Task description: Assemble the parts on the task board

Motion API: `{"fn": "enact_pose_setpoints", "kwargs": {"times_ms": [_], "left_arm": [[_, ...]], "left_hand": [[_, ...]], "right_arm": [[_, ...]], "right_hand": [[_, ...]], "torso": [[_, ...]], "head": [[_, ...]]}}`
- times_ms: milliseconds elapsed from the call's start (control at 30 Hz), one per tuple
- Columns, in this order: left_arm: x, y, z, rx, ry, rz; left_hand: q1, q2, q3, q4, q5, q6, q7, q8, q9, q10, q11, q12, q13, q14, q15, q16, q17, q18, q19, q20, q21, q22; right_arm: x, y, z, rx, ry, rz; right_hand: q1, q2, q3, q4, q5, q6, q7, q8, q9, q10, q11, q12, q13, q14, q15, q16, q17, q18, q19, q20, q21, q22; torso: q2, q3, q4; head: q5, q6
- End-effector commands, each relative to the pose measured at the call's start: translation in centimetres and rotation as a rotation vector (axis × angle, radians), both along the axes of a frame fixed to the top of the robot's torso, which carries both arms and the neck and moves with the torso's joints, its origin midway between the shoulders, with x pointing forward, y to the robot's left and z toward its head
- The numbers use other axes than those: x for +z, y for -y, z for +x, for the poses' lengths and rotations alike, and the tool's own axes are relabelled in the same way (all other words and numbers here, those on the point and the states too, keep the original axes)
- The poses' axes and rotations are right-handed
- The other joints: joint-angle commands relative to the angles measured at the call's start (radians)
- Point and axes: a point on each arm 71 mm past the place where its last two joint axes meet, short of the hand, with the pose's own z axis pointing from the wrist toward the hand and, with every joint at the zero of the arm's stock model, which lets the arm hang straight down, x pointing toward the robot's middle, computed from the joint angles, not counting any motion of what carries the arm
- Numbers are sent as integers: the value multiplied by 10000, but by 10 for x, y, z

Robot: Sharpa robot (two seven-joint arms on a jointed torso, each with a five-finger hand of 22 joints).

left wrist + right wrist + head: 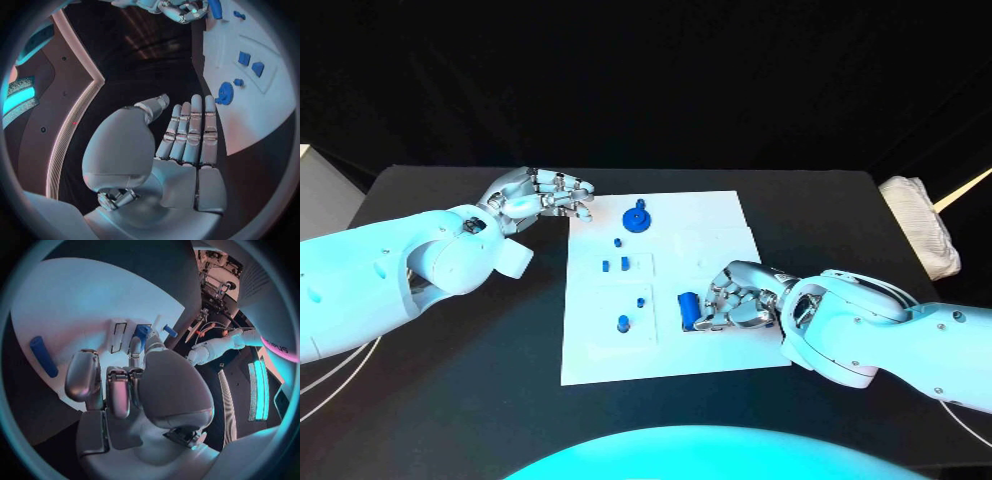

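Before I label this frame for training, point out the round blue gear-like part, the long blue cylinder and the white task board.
round blue gear-like part (638,219), head view, its disc face
long blue cylinder (688,309), head view, mid-body
white task board (711,212), head view, bare far corner

Both arms are white, built of smooth rounded shells that swell into bulbous housings at the joints. The left arm (401,275) has a thick forearm and a rounded cap near the wrist, with thin pale cables hanging below it. The right arm (891,335) shows a dark seam ringing its wrist shell, and a thin cable trails under it. Each ends in a silver metallic hand. The left hand (538,197) has segmented fingers with dark gaps between links and a smooth domed thumb base. The right hand (740,297) has glossy rounded fingertips and exposed dark mechanism at the palm's base.
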Motion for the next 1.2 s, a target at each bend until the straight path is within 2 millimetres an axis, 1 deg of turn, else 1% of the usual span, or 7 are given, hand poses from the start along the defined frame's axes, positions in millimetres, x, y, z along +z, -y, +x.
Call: {"fn": "enact_pose_setpoints", "kwargs": {"times_ms": [33,300,567,700,900,1067,1200], "left_arm": [[1,2,-1,-168,-9,-111],[1,1,-1,-152,-16,-100],[0,1,-1,-160,-27,-97],[0,1,-1,-167,-34,-96],[0,1,-1,-170,-39,-94],[0,1,-1,-177,-45,-93],[0,1,-1,-170,-49,-88]], "left_hand": [[-60,34,-3,35,31,-61,16,-56,-8,-52,5,59,10,-69,18,-46,10,108,60,6,-64,-8],[-60,34,-3,35,31,-61,16,-56,-8,-52,5,59,10,-69,18,-46,10,108,60,6,-64,-8],[-60,34,-3,35,31,-61,16,-56,-8,-52,5,59,10,-69,18,-46,10,108,60,6,-64,-8],[-60,34,-3,35,31,-61,16,-56,-8,-52,5,59,10,-69,18,-46,10,108,60,6,-64,-8],[-60,34,-3,35,31,-61,16,-56,-8,-52,5,59,10,-69,18,-46,10,108,60,6,-64,-8],[-46,36,-2,52,33,-71,15,-58,-11,-63,3,68,13,-75,16,-47,22,110,79,7,-90,-33],[-46,36,-2,52,33,-71,15,-58,-11,-63,3,68,13,-75,16,-47,22,110,79,7,-90,-33]], "right_arm": [[-2,-1,-2,526,-426,95],[-4,0,-4,781,-739,107],[-3,0,-2,564,-620,180],[-2,2,1,189,-362,146],[-1,5,3,-201,-92,173],[-1,5,4,-425,20,298],[-2,5,5,-487,-38,259]], "right_hand": [[-138,-25,19,-11,58,-6,-49,60,-11,1023,-57,65,2635,1040,-53,57,2634,-64,-10,-62,19,475],[-37,-169,62,-59,158,-28,-67,84,-16,1023,-70,65,2635,1040,-60,57,2634,-61,-16,-66,-3,478],[-38,-218,65,-43,154,-38,-56,86,-21,1023,-66,65,2635,1040,-62,57,2634,-58,-22,-67,-23,472],[-69,-131,133,-11,163,-16,-61,108,-26,1023,-67,65,2635,1040,-60,57,2634,-62,-14,-68,-3,489],[-109,-6,212,-4,212,0,-74,132,-31,1023,-79,65,2635,1040,-67,57,2634,-65,-5,-73,14,506],[-294,89,241,7,337,-12,-69,154,-40,1023,-78,65,2635,1040,-69,57,2634,-65,-1,-77,7,515],[-507,175,266,3,543,-30,-71,181,-47,1023,-78,65,2635,1040,-69,57,2634,-65,4,-78,0,526]], "torso": [[0,4,1],[-3,2,-8],[-1,2,-1],[1,-3,6],[-5,-6,-4],[-4,1,5],[-3,1,1]], "head": [[14,-21],[12,-20],[19,-15],[18,-21],[17,-3],[16,1],[17,11]]}}
